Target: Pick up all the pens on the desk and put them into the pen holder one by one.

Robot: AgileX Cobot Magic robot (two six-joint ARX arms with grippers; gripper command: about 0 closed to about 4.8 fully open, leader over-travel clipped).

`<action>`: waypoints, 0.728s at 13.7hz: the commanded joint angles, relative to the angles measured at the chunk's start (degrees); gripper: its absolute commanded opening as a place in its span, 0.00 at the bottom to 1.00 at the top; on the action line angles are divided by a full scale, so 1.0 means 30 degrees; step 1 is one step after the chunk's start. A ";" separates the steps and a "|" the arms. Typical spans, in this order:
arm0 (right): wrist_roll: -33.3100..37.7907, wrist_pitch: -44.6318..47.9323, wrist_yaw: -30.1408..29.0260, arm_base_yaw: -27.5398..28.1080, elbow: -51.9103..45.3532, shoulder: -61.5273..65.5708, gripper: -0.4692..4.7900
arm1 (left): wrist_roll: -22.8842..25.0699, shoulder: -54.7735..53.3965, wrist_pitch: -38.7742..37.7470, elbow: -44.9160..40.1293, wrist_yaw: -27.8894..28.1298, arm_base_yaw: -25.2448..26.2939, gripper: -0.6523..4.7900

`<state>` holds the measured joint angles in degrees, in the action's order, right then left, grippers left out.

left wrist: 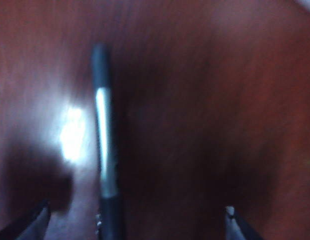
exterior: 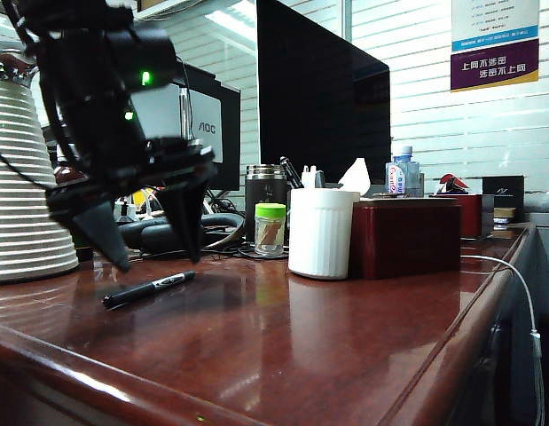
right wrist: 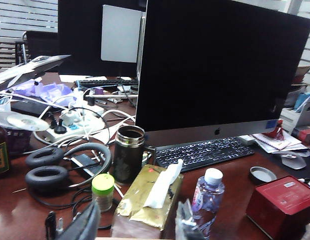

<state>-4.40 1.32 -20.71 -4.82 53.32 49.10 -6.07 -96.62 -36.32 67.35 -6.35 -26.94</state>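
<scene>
In the exterior view the left arm's black left gripper [exterior: 152, 241] hangs low over the left part of the glossy reddish-brown wooden desk [exterior: 345, 355], tilted forward and pointing down, its two dark tapered fingers [exterior: 187, 217] spread wide apart with nothing between them and their tips just above the wood. Just in front of those tips a slim black marker-like pen with a white printed label [exterior: 148, 289] lies flat on the desk, near the rounded front edge. The white ribbed cylindrical pen holder [exterior: 319, 232] stands upright farther back toward the middle, well apart from the pen and just beside a dark red box [exterior: 404, 236]; whether it holds anything cannot be told. In the left wrist view, which is blurred, the same pen [left wrist: 105, 150] lies lengthwise on the wood between the two fingertips [left wrist: 32, 222] that show at the frame's corners, closer to one of them, and neither touches it. In the right wrist view the right arm is held high, looking across the desk at a large dark monitor [right wrist: 220, 70] and a steel tumbler [right wrist: 128, 153]; only parts of the right gripper [right wrist: 137, 222] show at the frame's edge, blurred, and whether it is apart or together cannot be told.
</scene>
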 commanded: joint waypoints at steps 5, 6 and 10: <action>-0.0058 -0.0401 -0.0015 -0.0007 0.0051 0.0080 0.48 | -0.0066 -0.1275 0.0255 0.0044 -0.0058 0.0036 1.00; -0.0066 -0.0772 -0.0423 -0.0007 0.0051 0.0226 0.48 | -0.0066 -0.1297 0.0342 0.0044 -0.0109 0.0036 1.00; -0.0080 -0.6054 -0.7541 -0.0182 0.0058 0.1763 0.47 | -0.0146 -0.1304 0.0743 0.0044 -0.0189 0.0029 0.75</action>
<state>-4.45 -12.38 -38.92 -4.97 53.32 53.78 -6.24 -100.33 -34.35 67.53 -6.44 -26.81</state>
